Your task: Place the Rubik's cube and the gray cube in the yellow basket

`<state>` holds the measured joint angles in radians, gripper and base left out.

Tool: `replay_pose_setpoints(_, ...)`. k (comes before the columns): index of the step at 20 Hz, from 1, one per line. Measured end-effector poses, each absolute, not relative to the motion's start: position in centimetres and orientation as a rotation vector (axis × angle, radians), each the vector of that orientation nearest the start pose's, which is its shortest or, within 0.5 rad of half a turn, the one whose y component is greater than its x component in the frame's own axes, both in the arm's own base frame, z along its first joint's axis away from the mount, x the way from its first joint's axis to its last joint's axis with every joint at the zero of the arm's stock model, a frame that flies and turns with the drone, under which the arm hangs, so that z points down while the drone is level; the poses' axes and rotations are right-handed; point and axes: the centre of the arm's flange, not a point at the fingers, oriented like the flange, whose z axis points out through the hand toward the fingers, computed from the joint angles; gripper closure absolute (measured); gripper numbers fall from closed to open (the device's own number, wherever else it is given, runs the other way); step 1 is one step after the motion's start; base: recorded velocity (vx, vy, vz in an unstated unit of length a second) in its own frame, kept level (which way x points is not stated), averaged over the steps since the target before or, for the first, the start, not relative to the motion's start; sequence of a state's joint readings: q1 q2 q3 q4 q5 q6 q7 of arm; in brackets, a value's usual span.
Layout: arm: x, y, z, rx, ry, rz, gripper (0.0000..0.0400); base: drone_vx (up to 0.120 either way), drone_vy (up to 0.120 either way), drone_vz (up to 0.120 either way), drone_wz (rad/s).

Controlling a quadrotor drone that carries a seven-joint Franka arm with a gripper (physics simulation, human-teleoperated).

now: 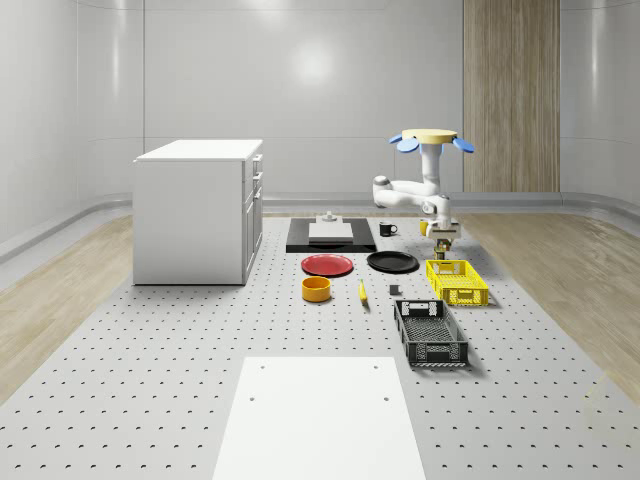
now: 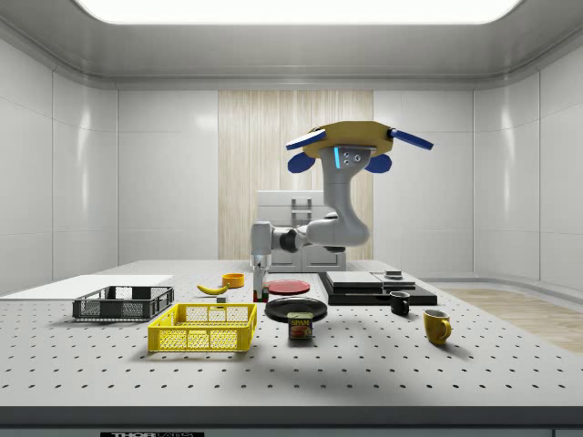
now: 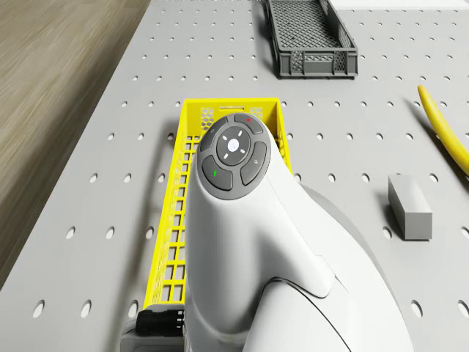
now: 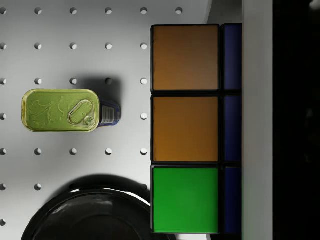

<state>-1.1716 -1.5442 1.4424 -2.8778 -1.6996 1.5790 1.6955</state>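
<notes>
Whole-scene view: nearest lies a white sheet (image 1: pixel 318 415) on the perforated table (image 1: pixel 150 400); behind it one dark crate (image 1: pixel 430 332), one yellow basket (image 1: pixel 457 281), one orange bowl (image 1: pixel 316 289), one red plate (image 1: pixel 328 265), one black plate (image 1: pixel 392 262), one banana (image 1: pixel 362 291), a small gray cube (image 1: pixel 395 291) between banana and basket; white cabinet (image 1: pixel 198 210) at the view's left; the drone (image 1: pixel 431 141) hovers beyond the basket's far end, the gripper (image 1: pixel 443 236) hanging just above that end with the Rubik's cube (image 1: pixel 443 243) in it

Side view: nearest stands the yellow basket (image 2: pixel 203 327); beside it one Spam can (image 2: pixel 301 325); two mugs, one yellow (image 2: pixel 436 325), one black (image 2: pixel 400 302); the drone (image 2: pixel 351 141) hovers above the table, the arm reaching to the view's left; the gripper (image 2: pixel 260 276) hangs beyond the basket

Drone view: nearest is the arm's white wrist (image 3: pixel 242 242), hiding much of the yellow basket (image 3: pixel 170 220) below; gray cube (image 3: pixel 409 206) lies on the table apart from the basket; dark crate (image 3: pixel 311 38) beyond

Wrist view: Rubik's cube (image 4: pixel 186 130) pinched between the fingers, orange, green and blue tiles showing; below it one Spam can (image 4: pixel 61 110) and the black plate's rim (image 4: pixel 90 210)
</notes>
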Motion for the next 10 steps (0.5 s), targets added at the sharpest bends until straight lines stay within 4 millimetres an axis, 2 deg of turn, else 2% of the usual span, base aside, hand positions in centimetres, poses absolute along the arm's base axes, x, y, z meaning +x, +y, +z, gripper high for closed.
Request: replay_pose_setpoints(10,30.68,0.0,47.26,0.001,-0.002,0.785,0.0075,0.12,0.0,0.0,0.0)
